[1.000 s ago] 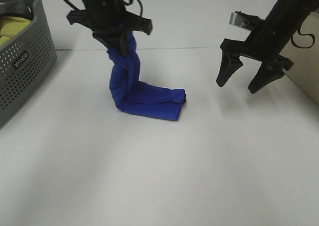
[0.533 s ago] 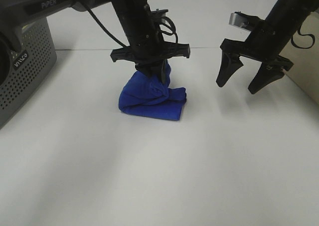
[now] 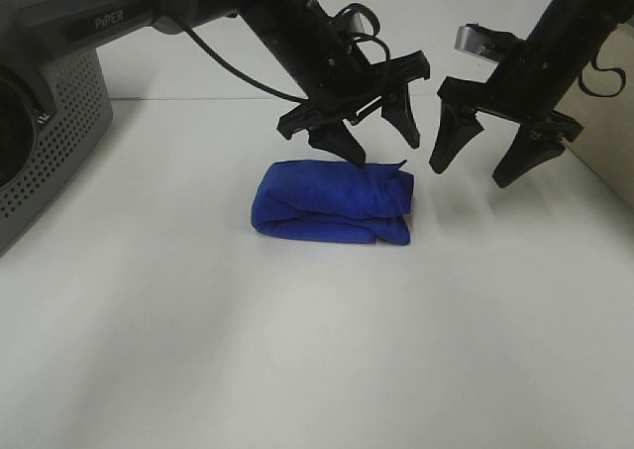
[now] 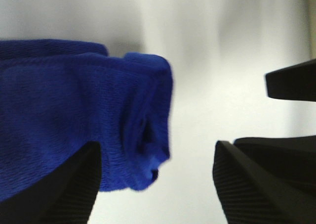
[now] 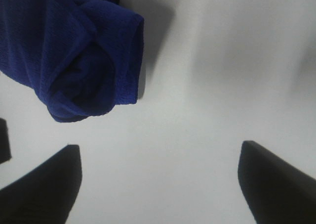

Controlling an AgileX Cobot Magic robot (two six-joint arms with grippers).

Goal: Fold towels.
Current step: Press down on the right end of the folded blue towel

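The royal-blue towel (image 3: 332,203) lies folded in a thick bundle on the white table. My left gripper (image 3: 374,130) is open and empty just above the towel's right end. In the left wrist view the towel's folded end (image 4: 79,115) lies between and beyond the fingers (image 4: 74,189). My right gripper (image 3: 483,164) is open and empty, hovering right of the towel. In the right wrist view the towel's rolled end (image 5: 74,51) lies ahead of the open fingers (image 5: 44,184). No white tag shows.
A grey perforated basket (image 3: 45,132) stands at the left edge of the table (image 3: 317,350). A beige box edge (image 3: 606,152) shows at the far right behind the right arm.
My left gripper carried the hanging towel rightward and down over itself, then let go and opened. The towel now lies folded flat. The right arm has not moved.
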